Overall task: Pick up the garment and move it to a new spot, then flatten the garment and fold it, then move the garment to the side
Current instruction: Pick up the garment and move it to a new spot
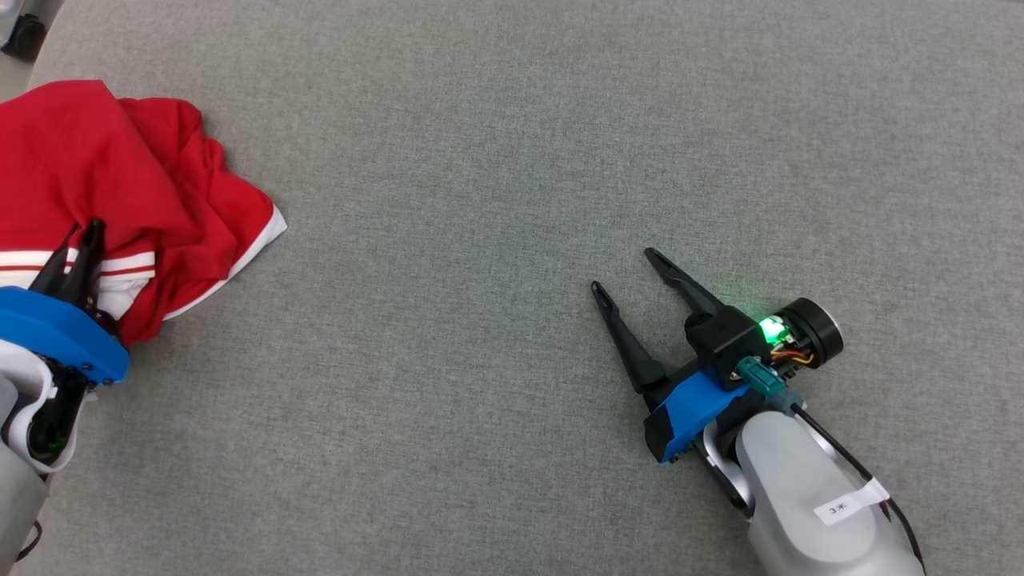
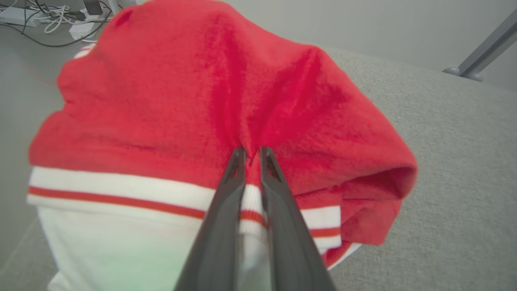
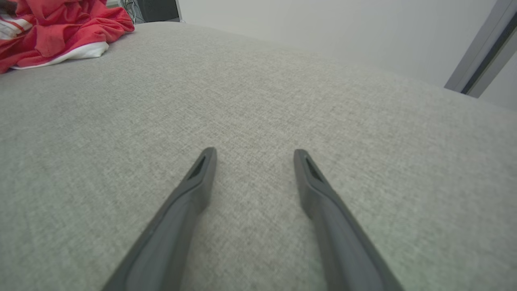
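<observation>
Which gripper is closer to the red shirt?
Left. The left gripper is pinched shut on the red shirt, by its white striped edge. The right gripper is open, far off to the shirt's right, over the gray surface.

Red, white-striped garment (image 1: 120, 168); grey surface (image 1: 512, 160)

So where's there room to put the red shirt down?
Bare grey top everywhere right of the shirt, all around the open right gripper. Crowded only at the left edge, where the left gripper pinches the shirt.
</observation>
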